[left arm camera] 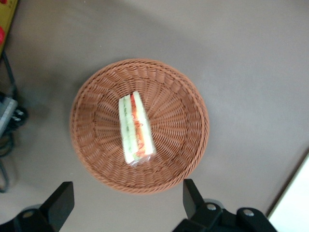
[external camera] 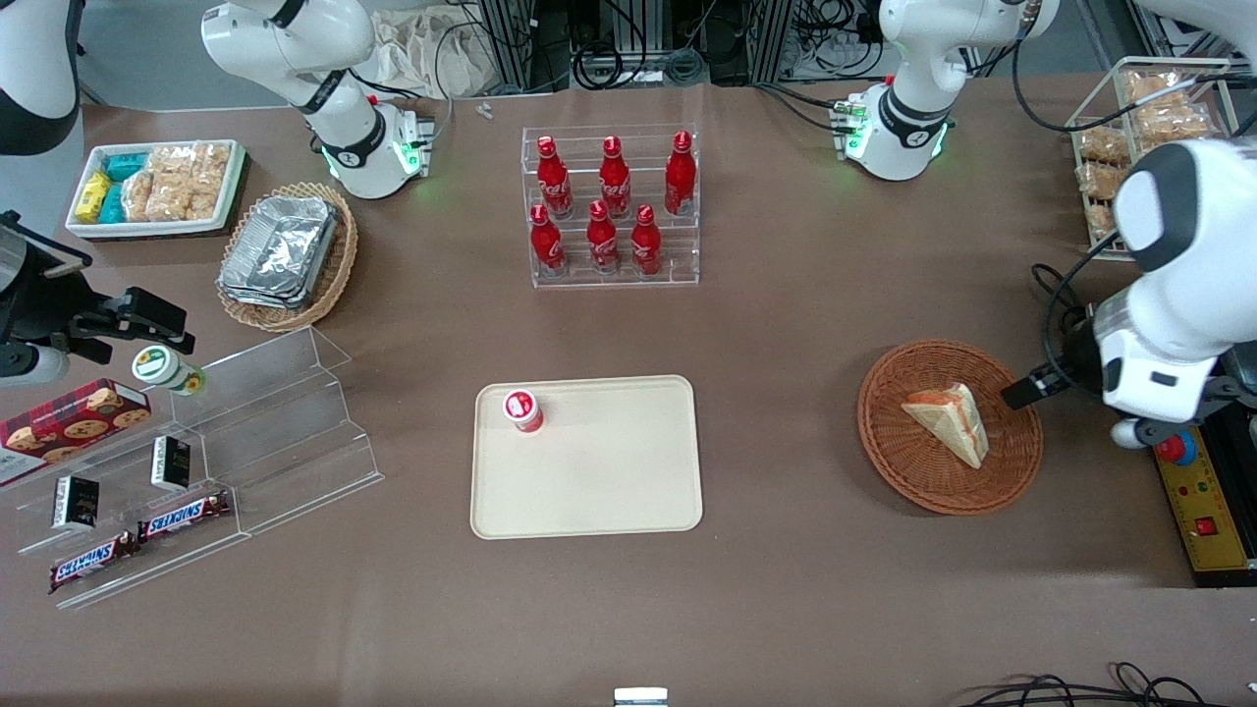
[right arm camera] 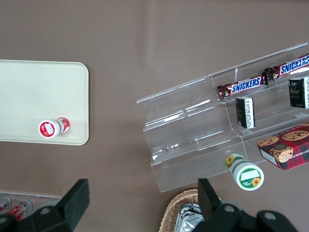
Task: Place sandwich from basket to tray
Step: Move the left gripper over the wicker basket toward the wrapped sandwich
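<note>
Hand (left arm camera: 125,205) fingertips and one tray (left arm camera: 293,203) corner, both cut by the frame edge.

Counter (external camera: 786,324), front view as clock face. Rack of six red cola bottles (external camera: 614,208) is standing at 12 o'clock. Foil containers (external camera: 287,255) are sitting in a tan oval basket at 10 o'clock, a white snack tray (external camera: 157,189) lying beside it. Clear stepped shelf (external camera: 265,432) is holding Snickers bars (external camera: 137,538) at 8 o'clock. A small red-capped bottle (external camera: 522,410) is standing on the tray (external camera: 609,471).
</note>
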You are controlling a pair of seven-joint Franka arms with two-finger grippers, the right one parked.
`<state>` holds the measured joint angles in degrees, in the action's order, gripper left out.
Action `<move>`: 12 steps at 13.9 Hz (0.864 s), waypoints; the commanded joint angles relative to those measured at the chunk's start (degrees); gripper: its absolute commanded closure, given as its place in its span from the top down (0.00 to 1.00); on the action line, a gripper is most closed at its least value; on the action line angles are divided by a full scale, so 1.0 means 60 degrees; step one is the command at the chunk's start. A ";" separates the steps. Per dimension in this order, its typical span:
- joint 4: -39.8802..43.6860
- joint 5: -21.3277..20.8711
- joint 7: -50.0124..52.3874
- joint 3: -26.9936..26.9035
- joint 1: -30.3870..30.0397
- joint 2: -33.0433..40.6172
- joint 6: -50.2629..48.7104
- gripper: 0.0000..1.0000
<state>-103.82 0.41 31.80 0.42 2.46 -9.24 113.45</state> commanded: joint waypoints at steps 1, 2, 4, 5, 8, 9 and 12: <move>-0.1077 -0.0243 0.1113 -0.0056 0.0147 0.0266 0.1228 1.00; -0.1326 -0.0244 0.1130 -0.0056 0.0147 0.0208 0.1581 1.00; -0.2116 -0.0244 0.1189 -0.0056 0.0147 0.0178 0.2502 1.00; -0.2482 -0.0244 0.1203 -0.0056 0.0147 0.0192 0.2971 1.00; -0.2925 -0.0244 0.1204 -0.0071 0.0132 -0.0114 0.3765 1.00; -0.2925 -0.0244 0.1204 -0.0085 0.0118 -0.0274 0.3854 1.00; -0.2969 -0.0244 0.1204 -0.0100 0.0118 -0.0656 0.4176 1.00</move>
<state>-120.35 0.08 37.41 0.10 2.92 -12.56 136.00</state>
